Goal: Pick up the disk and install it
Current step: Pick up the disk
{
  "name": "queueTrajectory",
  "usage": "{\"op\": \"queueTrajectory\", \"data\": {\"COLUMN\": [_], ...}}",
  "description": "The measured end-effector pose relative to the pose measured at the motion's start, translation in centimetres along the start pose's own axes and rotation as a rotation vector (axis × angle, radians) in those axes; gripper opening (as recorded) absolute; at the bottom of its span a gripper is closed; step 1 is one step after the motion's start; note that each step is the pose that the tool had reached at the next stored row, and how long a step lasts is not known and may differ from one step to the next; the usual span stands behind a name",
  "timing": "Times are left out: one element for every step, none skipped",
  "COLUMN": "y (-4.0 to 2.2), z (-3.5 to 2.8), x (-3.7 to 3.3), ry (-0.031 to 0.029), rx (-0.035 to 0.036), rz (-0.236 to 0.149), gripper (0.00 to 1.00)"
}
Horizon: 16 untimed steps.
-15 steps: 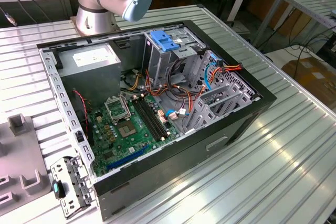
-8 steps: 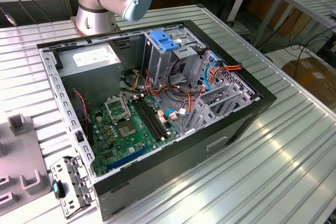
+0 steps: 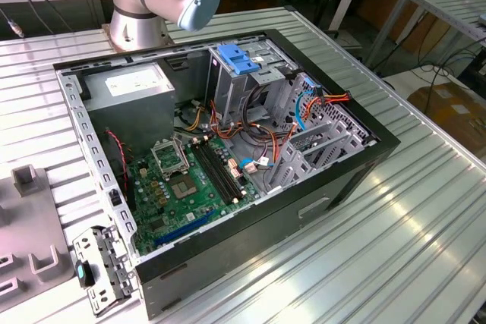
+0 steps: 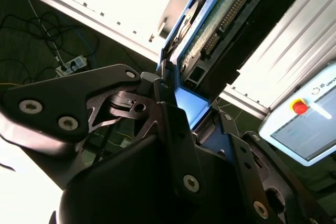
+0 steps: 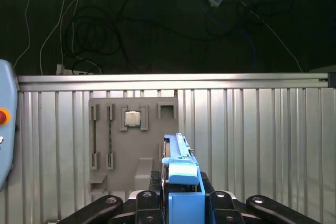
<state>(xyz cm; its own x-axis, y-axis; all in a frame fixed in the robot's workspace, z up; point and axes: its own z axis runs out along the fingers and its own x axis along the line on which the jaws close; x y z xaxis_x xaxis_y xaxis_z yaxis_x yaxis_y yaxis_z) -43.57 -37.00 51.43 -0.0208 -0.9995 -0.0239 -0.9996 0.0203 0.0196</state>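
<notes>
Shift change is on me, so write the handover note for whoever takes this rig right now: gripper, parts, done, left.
Gripper: shut on the disk, clamped at its blue-railed edge. Its circuit-board side shows in the second wrist view.
Disk: lifted, seen against the grey fixture tray on the ribbed table.
Computer case: open on that table, with the blue latch plate atop its drive cage.
Done: pick-up.
Left: install; the disk is not in the case.
</notes>
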Motion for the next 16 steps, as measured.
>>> {"op": "queueTrajectory", "data": {"y": [-0.21, -0.34, -0.57, -0.72, -0.86, -1.08, -1.21, -1.40, -1.54, -1.79, -2.07, -2.34, -2.49, -2.69, -2.81, -2.88], "z": [-0.01, -0.01, -0.01, -0.02, -0.02, -0.03, -0.03, -0.03, -0.03, -0.04, -0.04, -0.05, -0.05, -0.06, -0.06, -0.06], "x": [0.00, 0.00, -0.01, -0.01, -0.02, -0.03, -0.03, -0.03, -0.03, -0.03, -0.03, -0.03, -0.03, -0.03, -0.02, 0.03], "ry": [0.0001, 0.0000, 0.0001, 0.0000, 0.0002, 0.0026, 0.0052, 0.0077, 0.0077, 0.0078, 0.0079, 0.0079, 0.0078, 0.0078, 0.0078, 0.0078], "rx": [-0.0001, 0.0000, 0.0000, -0.0001, -0.0001, -0.0001, 0.0001, 0.0001, 0.0001, 0.0001, 0.0001, 0.0001, 0.0001, 0.0001, 0.0001, 0.0001], "rz": [0.000, 0.000, 0.000, 0.000, 0.000, 0.000, 0.000, 0.000, 0.000, 0.000, 0.000, 0.000, 0.000, 0.000, 0.000, 0.000], "gripper": [0.37, 0.37, 0.37, 0.37, 0.37, 0.37, 0.37, 0.37, 0.37, 0.37, 0.37, 0.37, 0.37, 0.37, 0.37, 0.37]}}
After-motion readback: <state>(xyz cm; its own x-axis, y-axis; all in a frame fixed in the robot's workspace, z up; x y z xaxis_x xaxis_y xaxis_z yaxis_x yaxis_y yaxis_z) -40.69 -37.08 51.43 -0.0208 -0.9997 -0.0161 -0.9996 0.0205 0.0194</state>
